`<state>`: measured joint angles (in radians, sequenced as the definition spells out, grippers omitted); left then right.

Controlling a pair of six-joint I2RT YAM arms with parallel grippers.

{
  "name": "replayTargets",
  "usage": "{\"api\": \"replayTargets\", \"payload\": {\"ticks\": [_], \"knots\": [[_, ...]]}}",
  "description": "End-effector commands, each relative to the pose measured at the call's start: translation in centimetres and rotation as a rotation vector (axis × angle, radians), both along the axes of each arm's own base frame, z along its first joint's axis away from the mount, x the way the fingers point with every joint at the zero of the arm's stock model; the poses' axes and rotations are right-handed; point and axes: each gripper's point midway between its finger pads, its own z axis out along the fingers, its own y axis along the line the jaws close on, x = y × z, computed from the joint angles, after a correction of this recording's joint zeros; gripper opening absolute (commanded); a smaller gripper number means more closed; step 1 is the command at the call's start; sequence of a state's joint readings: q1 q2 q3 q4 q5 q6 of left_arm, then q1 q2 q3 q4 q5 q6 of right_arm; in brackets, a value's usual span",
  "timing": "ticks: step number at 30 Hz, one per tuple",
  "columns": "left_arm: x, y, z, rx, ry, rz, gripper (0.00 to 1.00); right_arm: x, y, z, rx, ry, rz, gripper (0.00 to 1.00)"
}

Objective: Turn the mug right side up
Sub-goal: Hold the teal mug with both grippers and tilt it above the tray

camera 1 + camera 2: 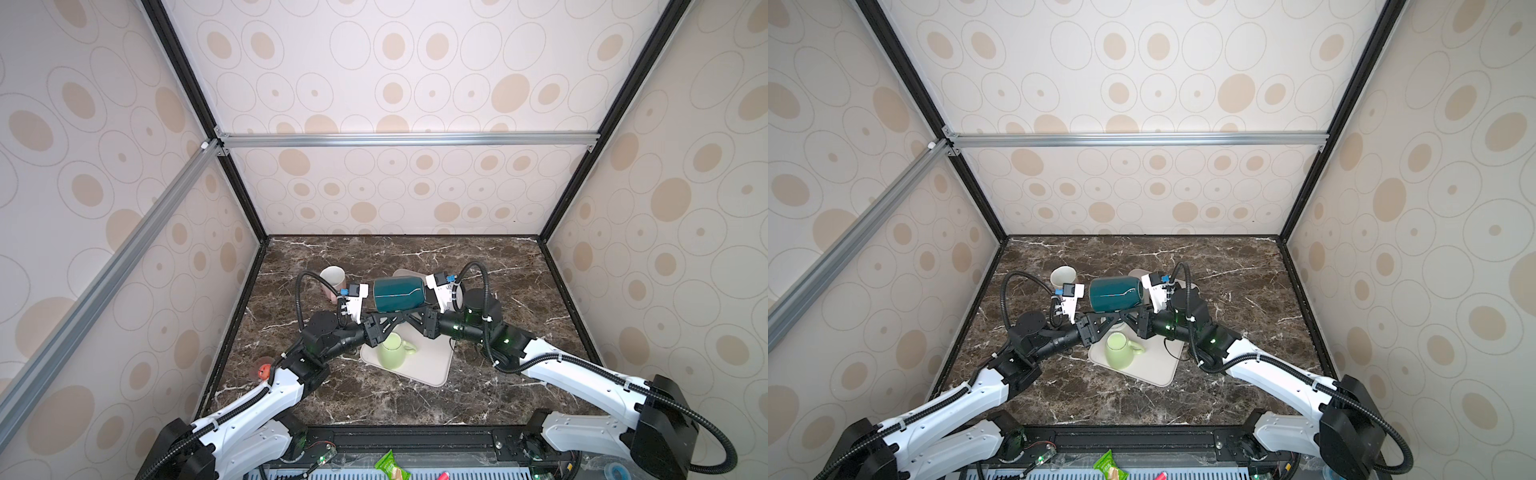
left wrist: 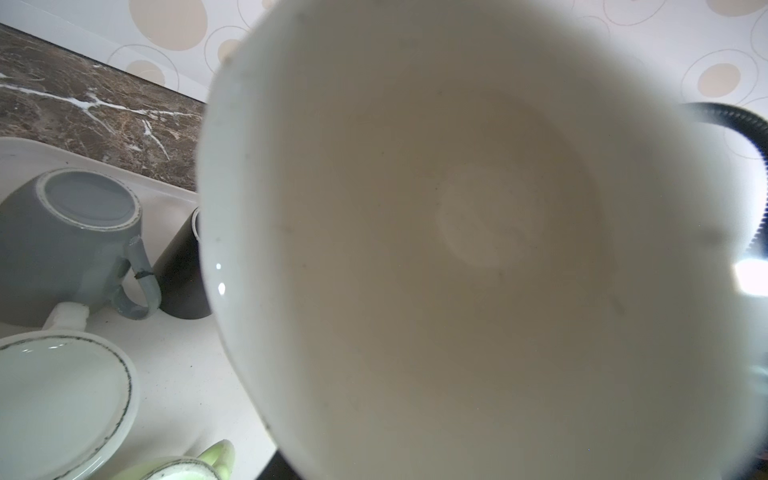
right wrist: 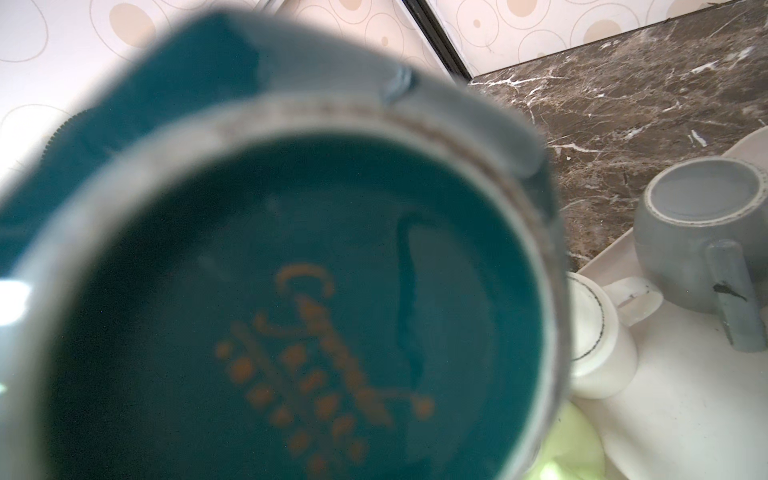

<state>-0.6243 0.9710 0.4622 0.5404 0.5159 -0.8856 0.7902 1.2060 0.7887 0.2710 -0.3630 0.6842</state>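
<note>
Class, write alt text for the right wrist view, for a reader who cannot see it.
A blurred teal mug fills most of the frame, its base with gold lettering facing the camera. Behind it, on a white tray on a marble table, a grey mug stands upside down beside a white mug.

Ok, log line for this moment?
teal mug: airborne, on its side | right gripper: shut on it | left gripper: at mouth end, grip unclear | upright: no

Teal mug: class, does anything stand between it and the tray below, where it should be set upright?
Yes. The teal mug hangs sideways over the tray, which is crowded: an upturned grey mug, a white mug and a green mug take up space. Bare tray shows only at its near right.
</note>
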Motion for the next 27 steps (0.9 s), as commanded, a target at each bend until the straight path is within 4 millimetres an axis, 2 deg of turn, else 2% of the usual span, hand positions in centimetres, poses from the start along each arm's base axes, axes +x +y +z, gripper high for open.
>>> {"api": "replayTargets", "payload": {"ticks": [1, 3, 5, 6, 17, 27], "knots": [[-1.6, -0.5, 4.9, -0.080, -0.153, -0.066, 0.35, 0.4, 0.8, 0.3, 0.002, -0.035, 0.013, 0.00], [-1.6, -0.4, 4.9, -0.076, -0.153, -0.061, 0.29, 0.5, 0.9, 0.0, -0.005, -0.026, 0.009, 0.00], [-1.5, -0.4, 4.9, -0.070, -0.153, -0.056, 0.13, 0.7, 1.0, -0.2, -0.008, -0.021, 0.009, 0.00], [-1.5, -0.3, 4.9, -0.069, -0.151, -0.055, 0.09, 0.7, 1.1, -0.3, -0.008, -0.019, 0.013, 0.00], [-0.9, 0.1, 4.6, -0.053, -0.147, -0.010, 0.00, 0.9, 1.6, -0.8, -0.013, -0.006, 0.021, 0.00], [-0.5, 0.2, 4.0, -0.036, -0.129, 0.010, 0.00, 1.1, 1.6, -1.2, -0.023, 0.001, 0.013, 0.00]]}}
